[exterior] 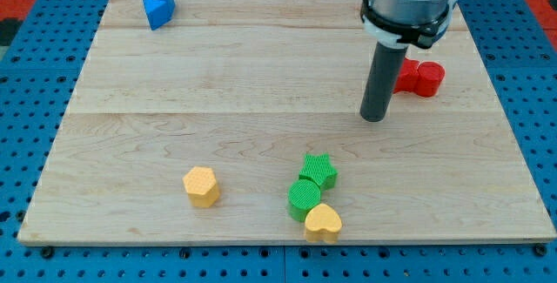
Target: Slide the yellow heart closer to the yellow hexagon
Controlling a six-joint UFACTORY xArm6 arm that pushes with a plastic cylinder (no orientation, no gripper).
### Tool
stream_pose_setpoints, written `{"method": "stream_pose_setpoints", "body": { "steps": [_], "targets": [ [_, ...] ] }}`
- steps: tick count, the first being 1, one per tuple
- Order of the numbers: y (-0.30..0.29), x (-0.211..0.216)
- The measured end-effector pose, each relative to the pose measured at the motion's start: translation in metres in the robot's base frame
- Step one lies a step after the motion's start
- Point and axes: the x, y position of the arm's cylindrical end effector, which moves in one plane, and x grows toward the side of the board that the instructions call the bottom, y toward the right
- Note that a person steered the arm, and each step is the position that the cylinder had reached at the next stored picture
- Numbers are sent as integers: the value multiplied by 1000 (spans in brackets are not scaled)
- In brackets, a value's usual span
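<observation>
- Resting on the wooden bench (261, 100), my tip (373, 118) stood in the right half of the board, about midway between its top and bottom edges, touching no block.
- No gripper was fitted: the arm ended in a straight dark rod, so there were no jaws to be apart, together or clamped on anything.
- The yellow heart (323, 223) lay well below my tip and somewhat to the view's left of it, close to the bench's bottom edge.
- The yellow hexagon (201, 185) lay farther to the view's left of my tip and well below it, apart from the heart, with bare wood between them.
- A green round block (305, 199) sat just above the yellow heart on its left side, touching it or nearly so; contact could not be settled from this view.
- A green star (318, 171) stood just above the green round block, pressed close against it, below my tip and slightly to the view's left.
- A red block (421, 77) lay just to the view's right of the rod and a little above my tip, its left part hidden behind the rod; its shape could not be made out.
- Two blue blocks (158, 6), a cube and a triangle, sat far to the view's left of my tip, near the bench's top edge.
</observation>
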Motion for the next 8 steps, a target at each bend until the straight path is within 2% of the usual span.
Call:
{"method": "stream_pose_setpoints", "body": {
  "steps": [1,2,4,5,7,8],
  "targets": [
    [-2,0],
    [6,21],
    [13,103],
    [8,163],
    [-24,164],
    [-67,165]
  ]
}}
